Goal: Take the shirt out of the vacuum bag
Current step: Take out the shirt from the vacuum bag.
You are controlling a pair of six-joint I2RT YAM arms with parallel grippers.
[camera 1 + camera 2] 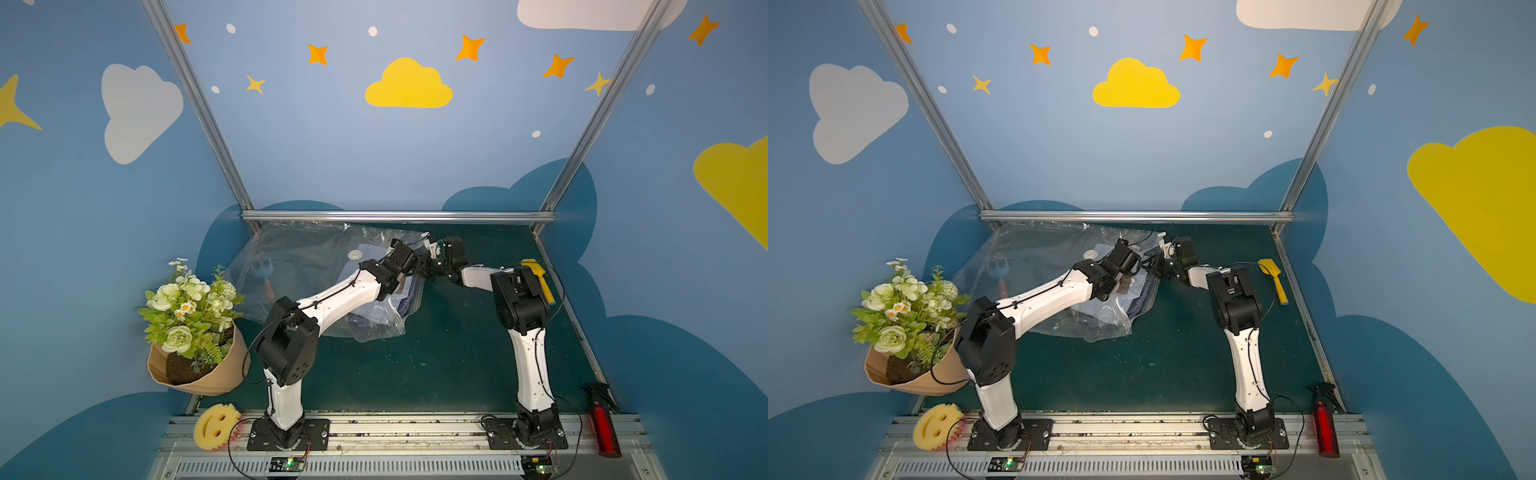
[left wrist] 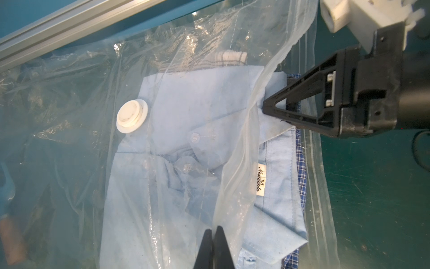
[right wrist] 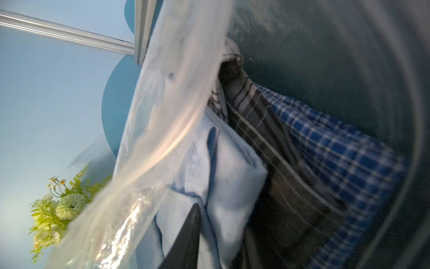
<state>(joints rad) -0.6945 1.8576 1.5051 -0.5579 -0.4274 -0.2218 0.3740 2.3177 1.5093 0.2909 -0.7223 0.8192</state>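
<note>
task not done. the vacuum bag [image 1: 299, 249] lies on the tabletop [image 1: 457, 353] left of centre in both top views, mouth open. the light-blue shirt [image 2: 197, 104] is mostly inside, collar at the mouth, with blue plaid cloth [image 2: 301, 167] and grey checked cloth [image 3: 256, 121] beside it. your left jaws are pressed together on the bag's upper film. your right jaws sit at the collar; i cannot tell their grip. the pull-out remains.

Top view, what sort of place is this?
Probably a robot test booth dressed like a playroom: a white-and-black left arm and right arm bolted to an aluminium rail, a dark green tabletop, blue walls painted with clouds and stars.
</note>
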